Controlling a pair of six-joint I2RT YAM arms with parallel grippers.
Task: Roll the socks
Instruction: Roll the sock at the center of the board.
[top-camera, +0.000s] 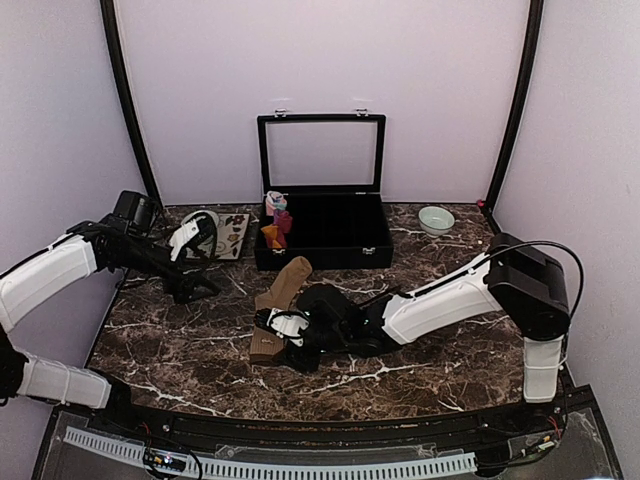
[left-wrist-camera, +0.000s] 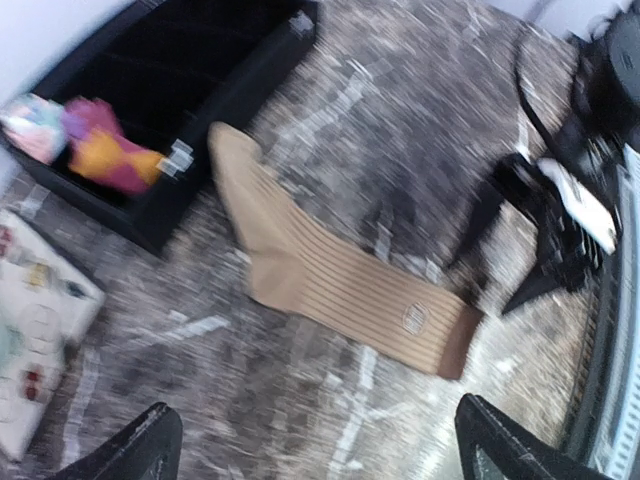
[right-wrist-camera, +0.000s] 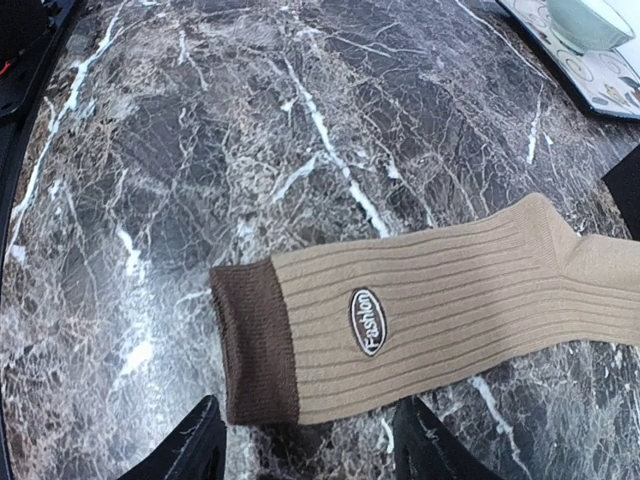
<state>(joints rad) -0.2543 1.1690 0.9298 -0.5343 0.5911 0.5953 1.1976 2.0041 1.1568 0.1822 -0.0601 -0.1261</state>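
A tan-brown ribbed sock (top-camera: 283, 288) lies flat on the marble table in front of the black box. Its dark brown cuff (right-wrist-camera: 255, 345) and oval "Fashion" label show in the right wrist view. My right gripper (right-wrist-camera: 310, 455) is open low over the table, a finger on either side of the cuff end, not touching it (top-camera: 268, 335). My left gripper (left-wrist-camera: 320, 455) is wide open and empty, off to the sock's left (top-camera: 200, 287); its view is motion-blurred and shows the whole sock (left-wrist-camera: 330, 285). A red-maroon and orange sock bundle (left-wrist-camera: 105, 152) sits in the box's left end (top-camera: 280, 224).
The black divided box (top-camera: 340, 245) stands at the back with its lid up. A pink and light-blue bundle (left-wrist-camera: 35, 125) sits in its corner. A patterned mat (top-camera: 235, 235) with a bowl (right-wrist-camera: 590, 20) lies at back left. A pale green bowl (top-camera: 435, 219) sits at back right.
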